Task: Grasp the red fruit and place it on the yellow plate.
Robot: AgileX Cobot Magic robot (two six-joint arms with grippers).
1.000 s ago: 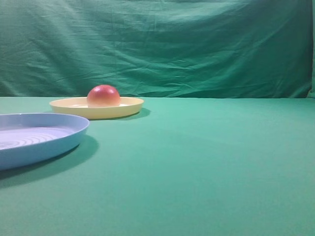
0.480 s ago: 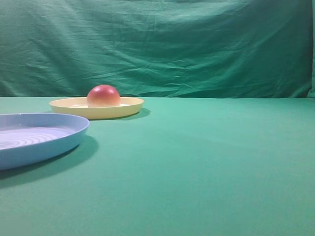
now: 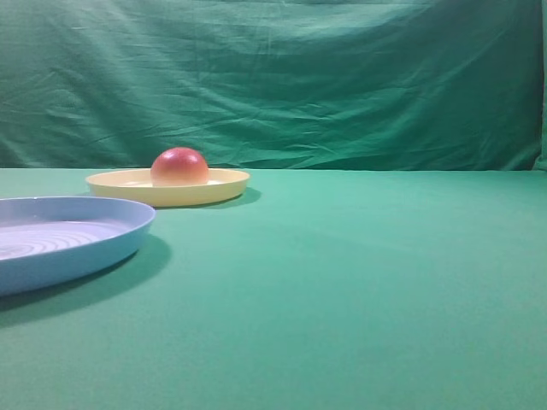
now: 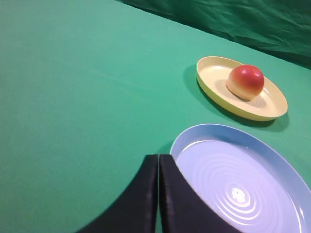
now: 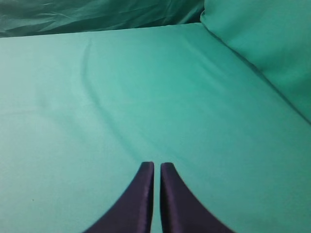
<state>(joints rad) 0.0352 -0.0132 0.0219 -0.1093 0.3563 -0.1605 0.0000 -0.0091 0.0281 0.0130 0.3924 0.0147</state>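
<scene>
Red fruit sits on the yellow plate, same spot as a second ago; nothing has moved. My left gripper and right gripper are both clenched on nothing, well clear. Placement looks done.

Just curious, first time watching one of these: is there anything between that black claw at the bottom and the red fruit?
Yes. In the left wrist view, the blue plate lies between the left gripper and the red fruit, which sits on the yellow plate.
</scene>
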